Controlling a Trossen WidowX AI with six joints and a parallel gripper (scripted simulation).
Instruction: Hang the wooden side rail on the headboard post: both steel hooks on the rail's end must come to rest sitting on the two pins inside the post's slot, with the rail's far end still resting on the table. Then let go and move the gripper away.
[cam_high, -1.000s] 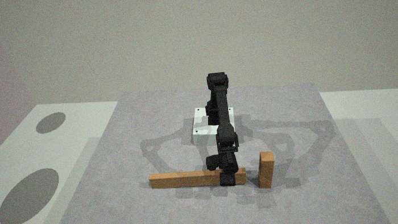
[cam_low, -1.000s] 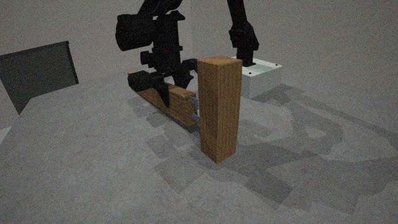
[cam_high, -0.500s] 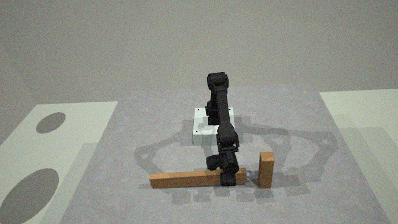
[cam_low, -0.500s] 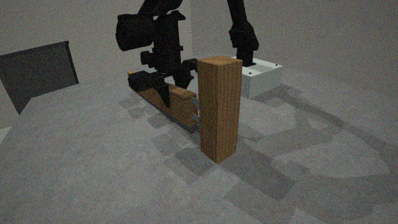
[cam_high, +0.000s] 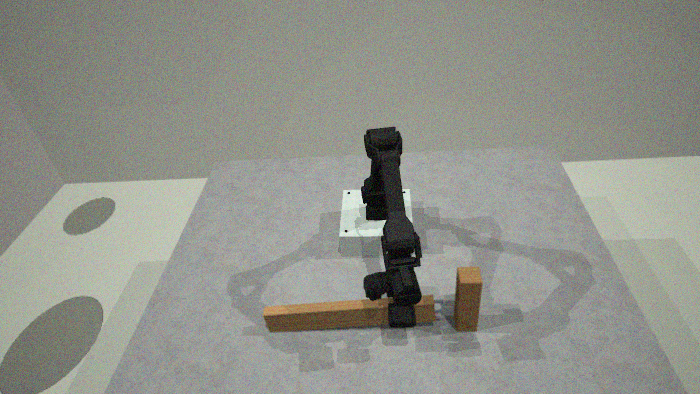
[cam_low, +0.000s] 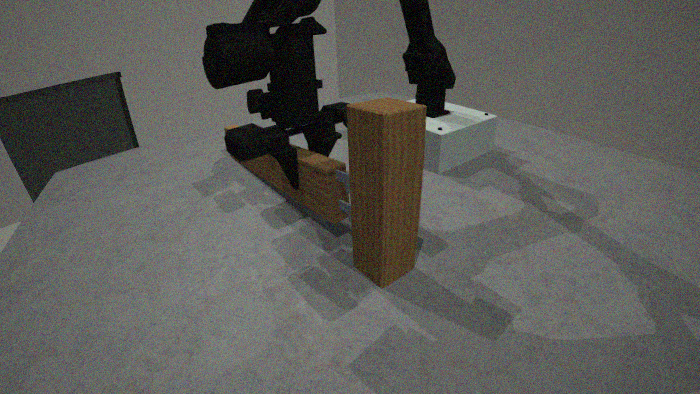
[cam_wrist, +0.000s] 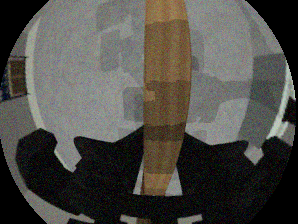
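Note:
The wooden side rail (cam_high: 325, 317) (cam_low: 320, 192) (cam_wrist: 167, 55) runs lengthwise toward the headboard post (cam_high: 467, 305) (cam_low: 385, 200), which stands upright. My gripper (cam_high: 402, 316) (cam_low: 309, 170) (cam_wrist: 158, 127) is shut on the rail near its hook end, one finger on each side. That end is tilted slightly up off the table; the far end appears to rest on it. The steel hooks (cam_high: 438, 310) (cam_low: 343, 175) point at the post. In the top view a small gap shows between hooks and post. The slot and its pins are hidden in every view.
The arm's white base block (cam_high: 350, 220) (cam_low: 465, 150) stands behind the rail and post on the grey table (cam_high: 240, 200) (cam_low: 150, 300). A dark panel (cam_low: 70, 125) stands beyond the table at the left of the exterior view. Arm shadows cross the table.

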